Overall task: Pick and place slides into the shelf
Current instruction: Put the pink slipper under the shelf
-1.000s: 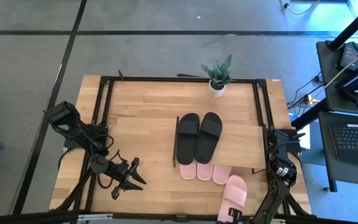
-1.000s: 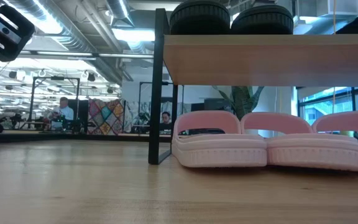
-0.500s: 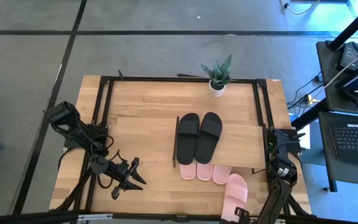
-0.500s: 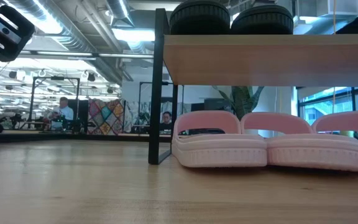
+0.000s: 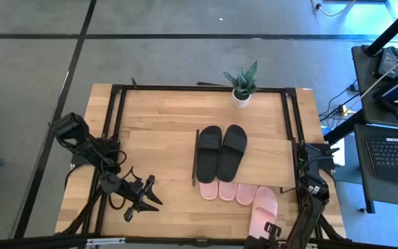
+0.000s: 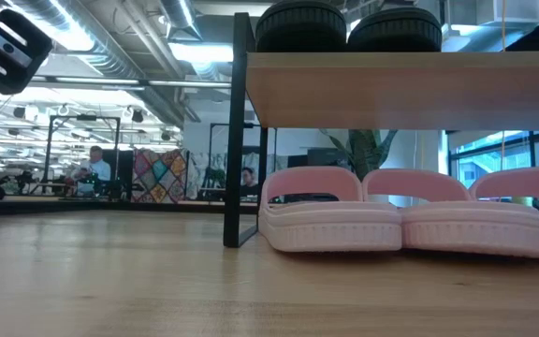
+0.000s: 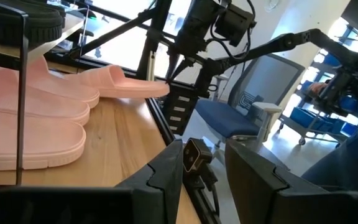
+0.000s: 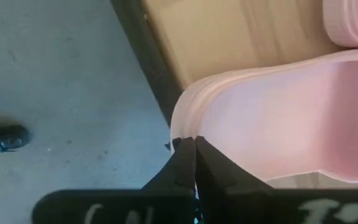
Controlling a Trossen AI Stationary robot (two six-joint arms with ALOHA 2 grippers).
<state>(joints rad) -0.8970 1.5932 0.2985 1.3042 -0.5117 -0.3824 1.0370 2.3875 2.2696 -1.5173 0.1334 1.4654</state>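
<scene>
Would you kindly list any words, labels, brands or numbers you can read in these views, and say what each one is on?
No text reads clearly in any view.
White marks on the right hand: cut off by the picture's edge, unreadable.
Small tag on the left hand: too small to read.
Slides, shelf and plant pot: no visible lettering.

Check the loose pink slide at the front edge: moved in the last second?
Yes. The pink slide, pinched at its heel by the right gripper, slid toward the shelf; its toe now nears the shelf's front edge.
</scene>
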